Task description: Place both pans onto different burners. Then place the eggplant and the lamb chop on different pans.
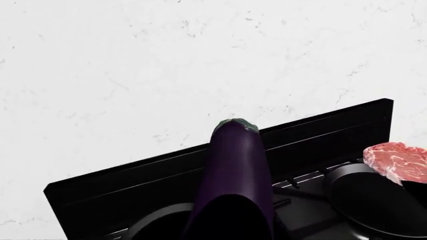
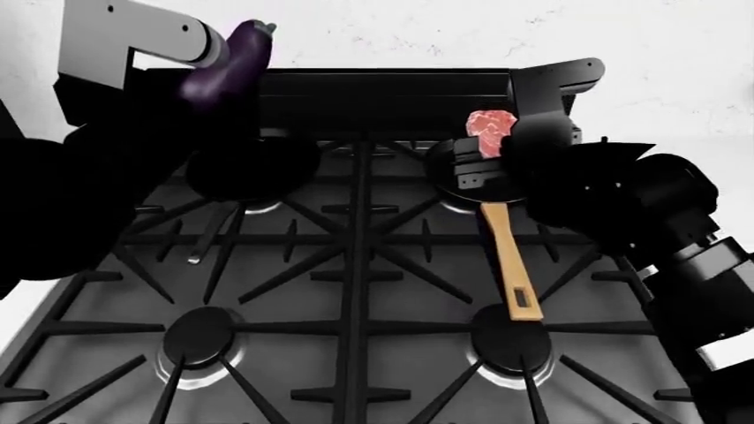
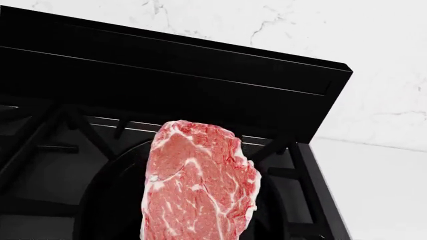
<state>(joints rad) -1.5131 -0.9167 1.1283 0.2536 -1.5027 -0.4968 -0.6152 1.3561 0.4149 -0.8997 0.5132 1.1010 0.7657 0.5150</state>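
Both pans already sit on the two rear burners of the gas stove [image 2: 353, 291]. The flat pan [image 2: 253, 168] with its thin black handle occupies the rear-left burner; the deeper pan [image 2: 471, 181] with the wooden handle [image 2: 513, 265] occupies the rear-right burner, its handle pointing toward the front edge of the stove.

The left gripper [image 2: 207, 79] carries the eggplant [image 2: 229, 60], the jaws closed on its blunt end. The long axis runs up and toward the back edge of the stove, stem end farthest from the jaws. In the head view the eggplant hangs above the rear-left corner, beyond the flat pan's far rim rather than over its centre; the left wrist view shows a pan's curved rim below the fruit.

The right gripper [image 2: 501, 146] holds the lamb chop [image 2: 489, 124], jaws closed on its lower edge, though the fingers themselves are not visible. The right wrist view shows the lamb chop [image 3: 200, 185] hanging flat-faced above the deep pan's rim [image 3: 100, 200], its long axis roughly in line with the jaws.

Judgement: each arm is the nearer one to its own pan, so no crossing is needed. The right load appears better aligned for release; the left probably needs to come toward the front edge before lowering, or the eggplant may land on the grate.
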